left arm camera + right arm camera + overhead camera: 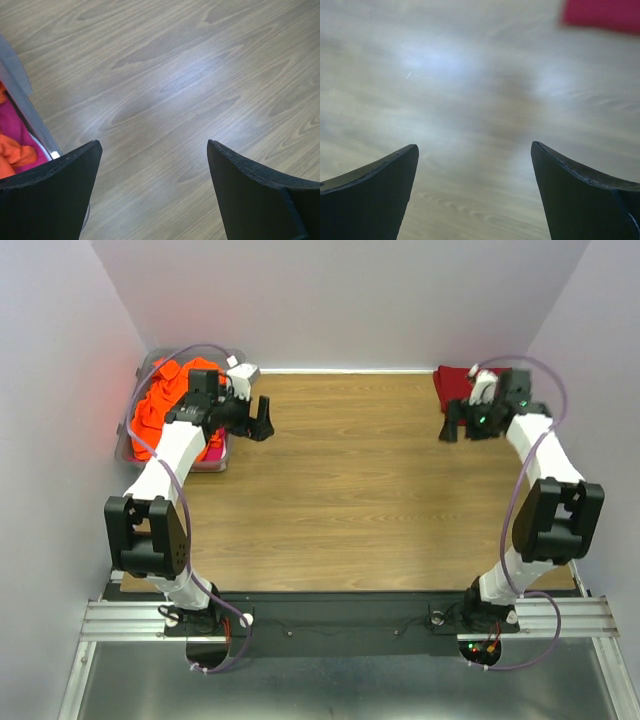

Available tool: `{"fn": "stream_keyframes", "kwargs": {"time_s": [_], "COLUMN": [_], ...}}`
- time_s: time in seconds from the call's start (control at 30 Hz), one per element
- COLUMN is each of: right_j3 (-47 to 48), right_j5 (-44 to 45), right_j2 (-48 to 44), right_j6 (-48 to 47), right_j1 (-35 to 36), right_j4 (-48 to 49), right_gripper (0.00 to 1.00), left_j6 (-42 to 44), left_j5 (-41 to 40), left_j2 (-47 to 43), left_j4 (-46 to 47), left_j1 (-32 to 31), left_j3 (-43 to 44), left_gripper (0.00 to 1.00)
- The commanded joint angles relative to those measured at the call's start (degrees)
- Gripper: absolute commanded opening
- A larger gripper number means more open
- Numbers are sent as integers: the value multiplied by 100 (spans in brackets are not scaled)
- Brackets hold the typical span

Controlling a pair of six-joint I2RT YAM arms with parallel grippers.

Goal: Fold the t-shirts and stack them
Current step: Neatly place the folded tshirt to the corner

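Far left: orange t-shirt [160, 405] heaped unfolded in the grey bin [30, 112], magenta fabric [15, 132] alongside it. My left gripper [153, 145] hangs over bare table [350, 500] beside the bin, jaws spread, empty. Right gripper [475, 147] is likewise spread and empty. Crimson t-shirt [453, 383] lies compact in the far right corner, possibly folded. I judge most of the work is left.

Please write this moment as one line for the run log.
left gripper: open, empty, beside bin | right gripper: open, empty, near red shirt | orange shirt: bunched in bin
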Motion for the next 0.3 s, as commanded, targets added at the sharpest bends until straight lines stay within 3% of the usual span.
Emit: {"fn": "stream_keyframes", "kwargs": {"time_s": [0.0,0.1,0.27], "right_j3": [-1226,-1887,-2066], "right_j5": [-352,-317,-290], "right_j2": [-227,-527,-773], "right_j6": [159,247,283], "right_j1": [524,815,842], "right_j4": [-30,356,427], "right_gripper": [100,100,100], "left_j6": [242,356,401], "left_j5": [-384,-692,-825], "left_j2": [-190,-348,-699], "left_j4": [121,113,183], "left_j1": [-61,-210,-334], "left_j3": [-501,-852,-1204], "left_gripper": [99,99,99]}}
